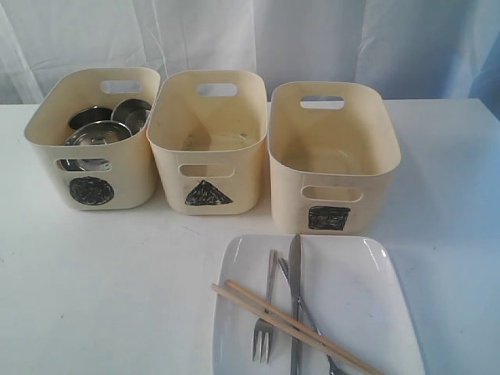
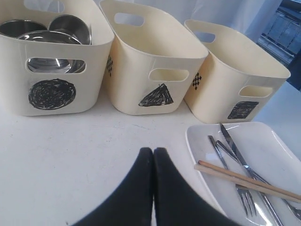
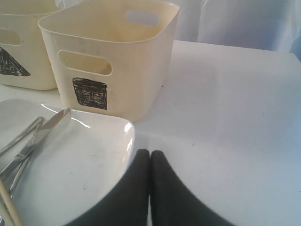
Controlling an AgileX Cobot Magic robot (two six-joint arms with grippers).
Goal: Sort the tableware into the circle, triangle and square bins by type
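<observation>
The knife (image 1: 294, 266), the fork (image 1: 263, 340) and what looks like a spoon (image 1: 285, 272) lie on the plate (image 1: 367, 312), with their long axes pointing toward the bins. Two chopsticks (image 1: 250, 306) cross them diagonally. Count: one of each utensil, one plate.

My right gripper (image 3: 149, 154) hangs just beside the plate's corner, and I judge it nearer than my left gripper (image 2: 153, 153). Both sets of jaws are closed and empty.

There are three bins. The square bin (image 1: 336, 176) stands just behind the plate. Beside it is the triangle bin (image 1: 234, 180), then the circle bin (image 1: 125, 183), which holds steel bowls (image 1: 98, 133).

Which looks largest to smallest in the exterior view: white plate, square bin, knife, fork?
1. white plate, though it's nearer the camera and cropped, so unsure against the bin
2. square bin
3. knife, also cropped
4. fork
</observation>
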